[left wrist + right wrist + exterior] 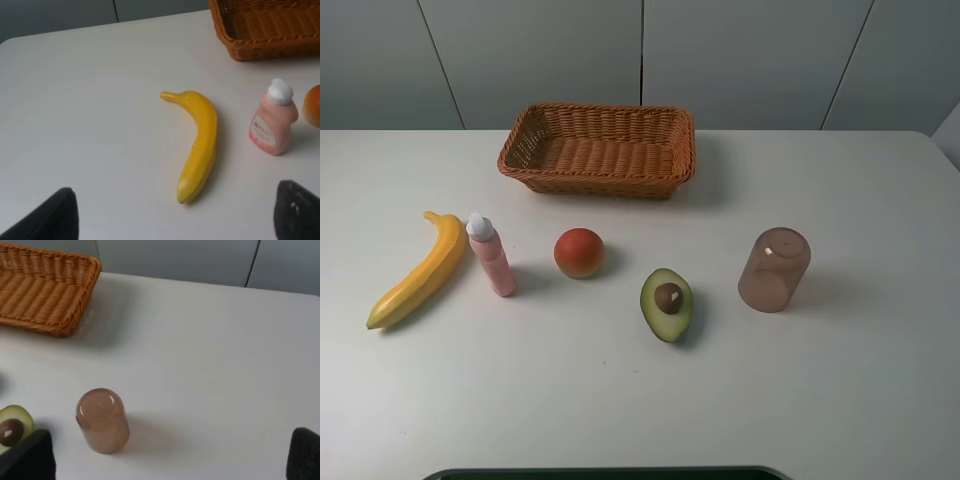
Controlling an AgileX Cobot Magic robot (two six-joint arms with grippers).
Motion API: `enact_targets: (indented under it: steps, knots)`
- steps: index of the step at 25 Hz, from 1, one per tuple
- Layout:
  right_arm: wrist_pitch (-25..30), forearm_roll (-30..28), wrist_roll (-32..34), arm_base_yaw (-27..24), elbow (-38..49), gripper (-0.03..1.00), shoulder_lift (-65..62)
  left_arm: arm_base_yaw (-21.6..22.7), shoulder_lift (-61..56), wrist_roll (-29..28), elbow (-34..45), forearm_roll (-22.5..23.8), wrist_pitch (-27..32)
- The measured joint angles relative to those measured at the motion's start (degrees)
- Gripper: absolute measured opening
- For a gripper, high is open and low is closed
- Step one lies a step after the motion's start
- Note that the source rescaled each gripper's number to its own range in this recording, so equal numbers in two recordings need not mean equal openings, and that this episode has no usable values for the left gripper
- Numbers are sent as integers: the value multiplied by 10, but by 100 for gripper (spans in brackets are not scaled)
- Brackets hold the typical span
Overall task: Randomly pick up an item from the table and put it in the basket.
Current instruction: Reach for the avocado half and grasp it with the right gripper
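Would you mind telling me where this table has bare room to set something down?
Bare table runs along the near edge, in front of the whole row. More room lies right of the brown cup and either side of the basket. It is crowded from banana through pink bottle and red-orange fruit to avocado.

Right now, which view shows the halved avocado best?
Exterior high: the whole avocado lies unobstructed, pit up. The right wrist view catches only part of it at the frame edge; the left wrist view misses it.

Beyond the far edge of the table (880,400) you see a grey panelled wall (740,60) with dark seams, evenly lit.
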Motion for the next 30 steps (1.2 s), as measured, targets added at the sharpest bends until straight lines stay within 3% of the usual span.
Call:
enact_targets:
  steps: [5, 9, 13, 19, 30]
  knots:
    - [-1, 59, -42, 9, -109, 100, 205, 0, 0, 0, 0, 0, 0]
    - [-23, 56, -49, 85, -168, 100, 335, 0, 0, 4, 0, 0, 0]
    - [-37, 37, -17, 179, -197, 100, 437, 0, 0, 4, 0, 0, 0]
    - [-47, 30, 53, 278, -198, 100, 571, 0, 0, 4, 0, 0, 0]
    - [-93, 20, 194, 373, -198, 100, 729, 0, 0, 4, 0, 0, 0]
